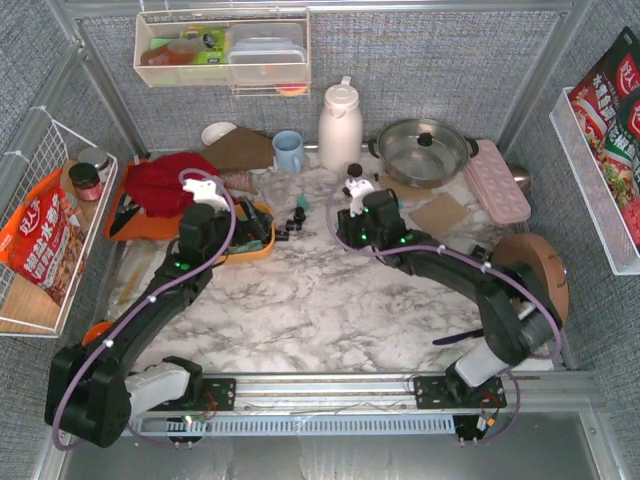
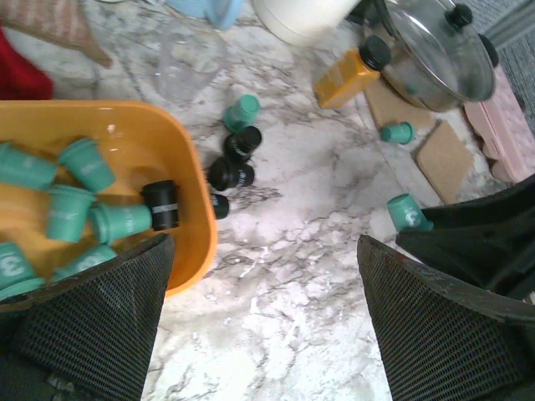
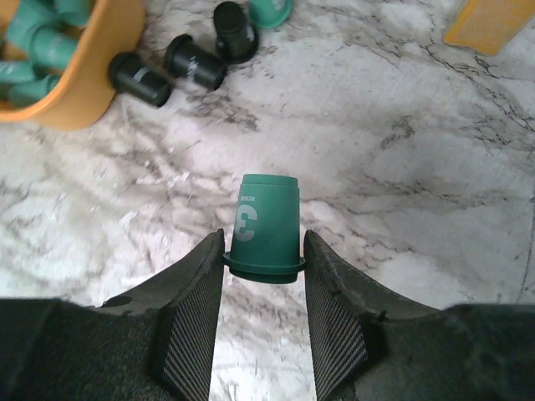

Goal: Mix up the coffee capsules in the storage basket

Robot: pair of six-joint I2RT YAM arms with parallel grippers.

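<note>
My right gripper point(image 3: 263, 243) is shut on the rim of a teal coffee capsule point(image 3: 266, 219), held well above the marble. At the upper left of the right wrist view lie three black capsules point(image 3: 192, 63) and a teal one point(image 3: 269, 10), beside the corner of the orange storage basket point(image 3: 84, 100). My left gripper point(image 2: 263, 259) hangs wide open over bare marble at the basket's right rim point(image 2: 194, 175). Several teal capsules point(image 2: 67, 209) and one black capsule point(image 2: 161, 205) lie in the basket. Another teal capsule point(image 2: 398, 132) lies farther right on the table.
An amber bottle point(image 2: 351, 73) lies near the steel pot point(image 1: 422, 150). A white jug point(image 1: 340, 125), a blue mug point(image 1: 289, 151), a pink tray point(image 1: 497, 180) and cork coasters point(image 1: 440, 213) line the back. A red cloth point(image 1: 170, 185) lies at the left.
</note>
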